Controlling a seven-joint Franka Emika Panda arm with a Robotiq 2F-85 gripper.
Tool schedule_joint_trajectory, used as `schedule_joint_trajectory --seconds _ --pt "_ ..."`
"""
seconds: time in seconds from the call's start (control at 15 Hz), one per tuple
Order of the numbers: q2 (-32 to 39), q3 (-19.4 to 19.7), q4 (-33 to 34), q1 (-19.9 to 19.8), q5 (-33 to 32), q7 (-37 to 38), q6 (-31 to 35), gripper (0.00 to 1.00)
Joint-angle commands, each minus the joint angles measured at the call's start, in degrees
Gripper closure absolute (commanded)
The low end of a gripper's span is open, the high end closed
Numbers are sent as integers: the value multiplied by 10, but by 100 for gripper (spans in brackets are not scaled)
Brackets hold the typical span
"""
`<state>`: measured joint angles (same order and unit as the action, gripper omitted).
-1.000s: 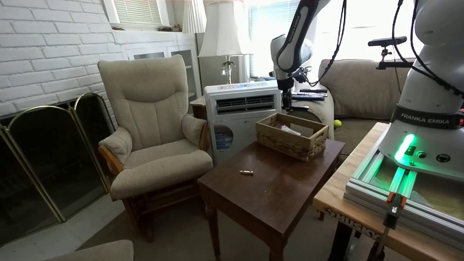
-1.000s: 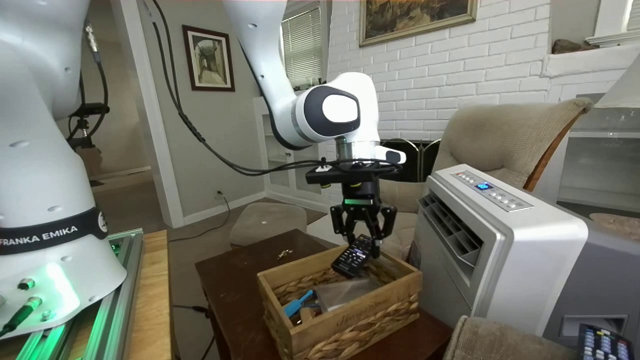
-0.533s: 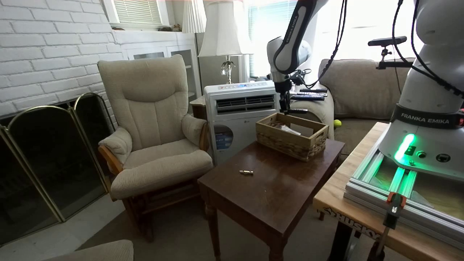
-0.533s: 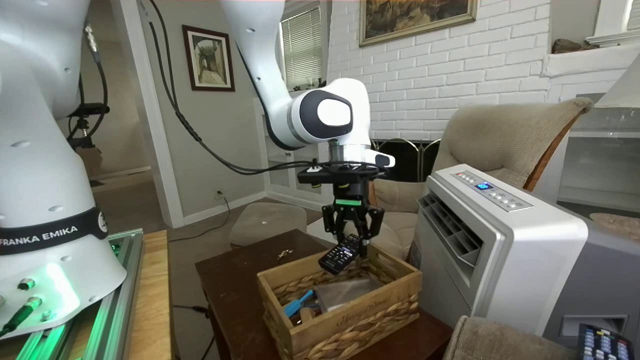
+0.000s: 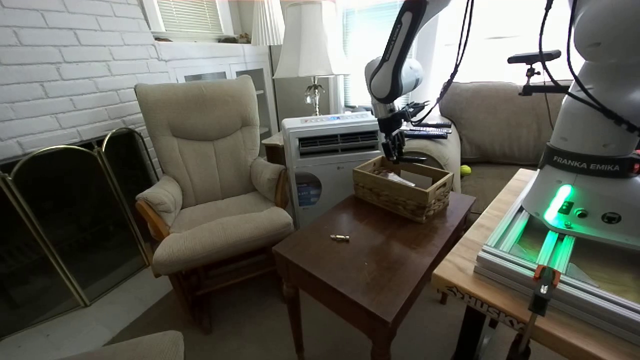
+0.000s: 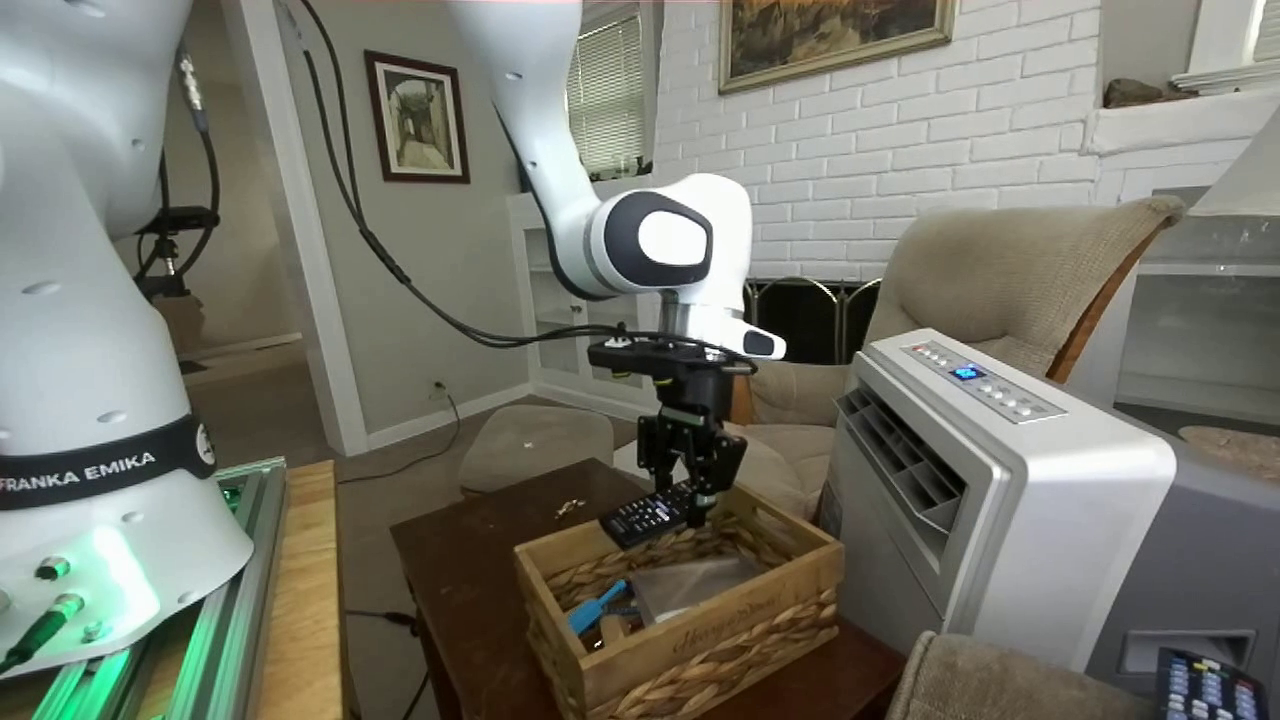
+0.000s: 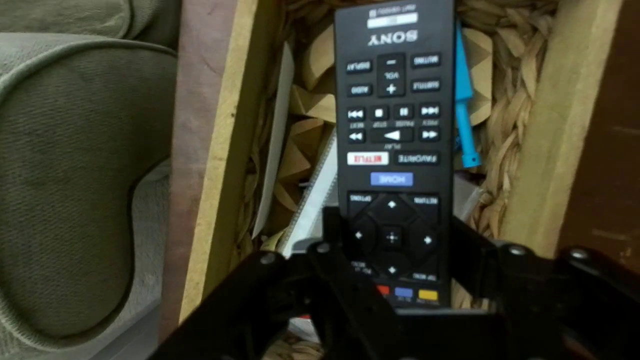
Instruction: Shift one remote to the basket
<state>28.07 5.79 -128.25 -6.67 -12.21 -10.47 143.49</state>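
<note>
The woven basket (image 5: pixel 387 200) stands on the dark brown table and also shows in an exterior view (image 6: pixel 715 640) and in the wrist view (image 7: pixel 216 165). My gripper (image 6: pixel 684 496) is over the basket's far side, shut on a black Sony remote (image 6: pixel 640 517). In the wrist view the fingers (image 7: pixel 397 240) press the remote (image 7: pixel 392 145) from both long sides near its arrow pad. The remote is roughly level, buttons up, above the basket's contents. In an exterior view the gripper (image 5: pixel 394 157) and remote (image 5: pixel 413 160) show just above the basket rim.
Inside the basket lie a blue tool (image 6: pixel 597 605), papers and a clear packet (image 6: pixel 690 588). More remotes (image 5: pixel 425 134) lie on the sofa arm. The white appliance (image 6: pixel 1010 500) stands close beside the basket. A small brass piece (image 5: pixel 340 238) lies on the table (image 5: pixel 370 270).
My gripper has moved a little down over the basket and tilted. The held remote has swung from a steep slant to nearly level. The basket has not moved.
</note>
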Motion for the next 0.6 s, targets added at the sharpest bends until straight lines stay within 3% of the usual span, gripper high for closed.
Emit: schedule_joint_trajectory --seconds 0.0,0.2,0.53 --pt "19 -24 18 -14 70 20 6 76" --pt "33 -28 27 -13 92 25 32 76" --pt "51 -9 42 4 70 45 73 76"
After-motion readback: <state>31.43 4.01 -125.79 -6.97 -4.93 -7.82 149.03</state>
